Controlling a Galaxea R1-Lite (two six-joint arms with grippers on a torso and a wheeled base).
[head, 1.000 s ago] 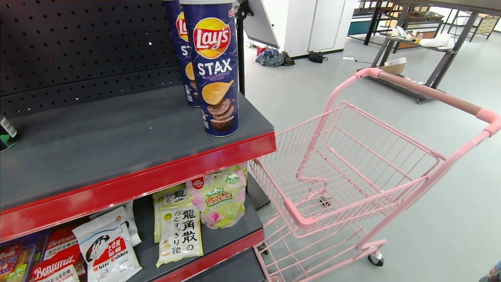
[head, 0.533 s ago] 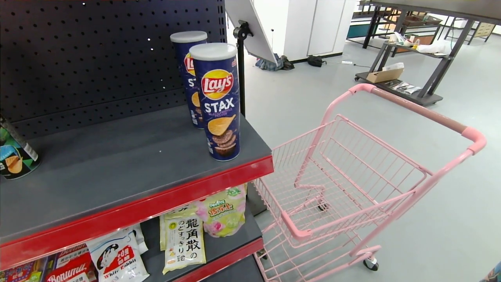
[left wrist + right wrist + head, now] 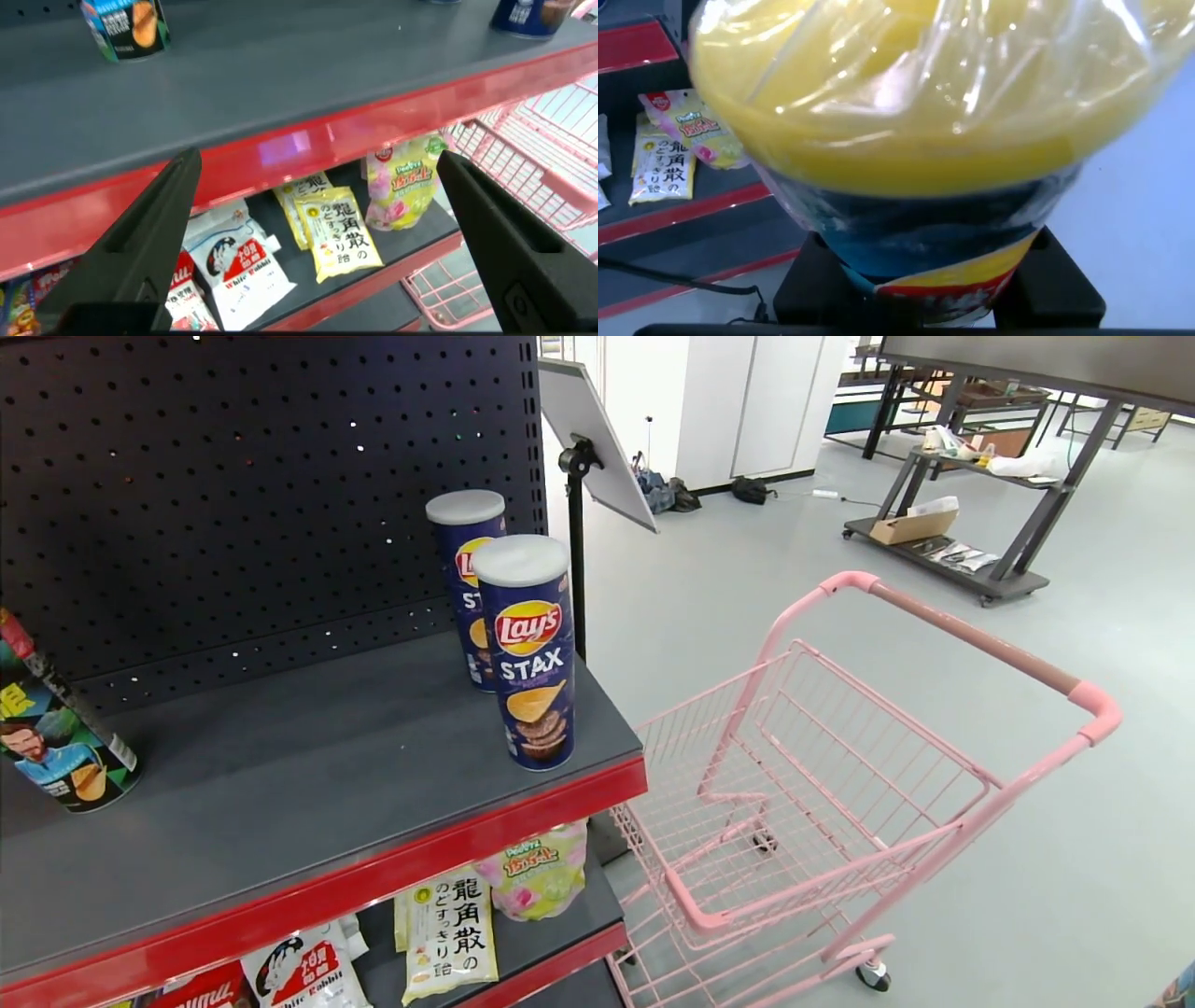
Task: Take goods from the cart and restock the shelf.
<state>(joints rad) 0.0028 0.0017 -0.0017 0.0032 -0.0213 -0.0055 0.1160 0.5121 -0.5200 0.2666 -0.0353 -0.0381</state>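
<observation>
My right gripper (image 3: 934, 291) is shut on a cup with a yellow lid (image 3: 915, 103), wrapped in clear film, with a blue and yellow body. In the left wrist view my left gripper (image 3: 318, 252) is open, its fingers (image 3: 140, 243) spread wide with nothing between them, facing the red front edge of the shelf (image 3: 280, 149). The pink wire cart (image 3: 971, 644) stands to the right of the shelf (image 3: 308, 775), its basket bare. Two tall blue chip cans (image 3: 527, 653) stand one behind the other at the shelf's right end.
A green and black can (image 3: 56, 737) stands at the shelf's left end. Candy bags (image 3: 453, 933) lie on the lower shelf. A sign stand (image 3: 579, 476) rises beside the shelf. Open grey floor lies beyond the cart, with a rack (image 3: 943, 551) farther back.
The whole head view has shifted down and the scene looks farther off, so the camera has moved. The cans, shelf and cart keep their places relative to each other.
</observation>
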